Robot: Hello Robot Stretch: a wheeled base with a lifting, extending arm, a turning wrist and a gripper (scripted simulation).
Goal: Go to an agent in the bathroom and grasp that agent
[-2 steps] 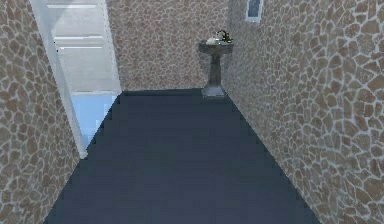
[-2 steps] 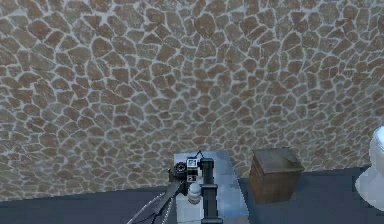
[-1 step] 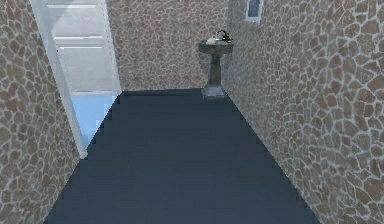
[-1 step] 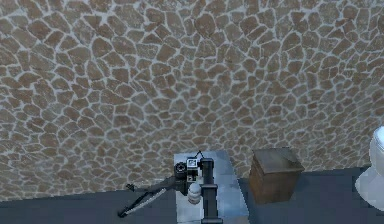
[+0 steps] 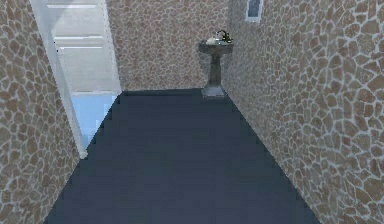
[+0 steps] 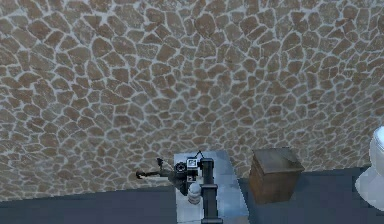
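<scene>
Bathroom floor (image 5: 170, 150) was dark blue and ran between walls (image 5: 330, 110) clad in irregular brown stone. A white door (image 5: 85, 45) stood at the forward view's left. At the far end of the room, against the wall on that view's right, stood a pedestal sink (image 5: 213, 62). A dark item (image 5: 221, 37) rested on top of the sink. It was too small to identify, so it could not be confirmed as the agent. It was well ahead of the robot.

In the arm side view, the arm (image 6: 211, 200) rose from the bottom edge, with its white marker squares (image 6: 185, 167) at the far end. The gripper (image 6: 148, 173) pointed toward that view's left, low against the stone wall (image 6: 150, 80). Only bare wall and floor lay behind its far end, so it held nothing. The setting of its fingers could not be determined. A brown box (image 6: 275, 175) sat on the floor against the wall, on the right of the arm and apart from it. A white toilet (image 6: 378, 160) showed in part at that view's right edge.
</scene>
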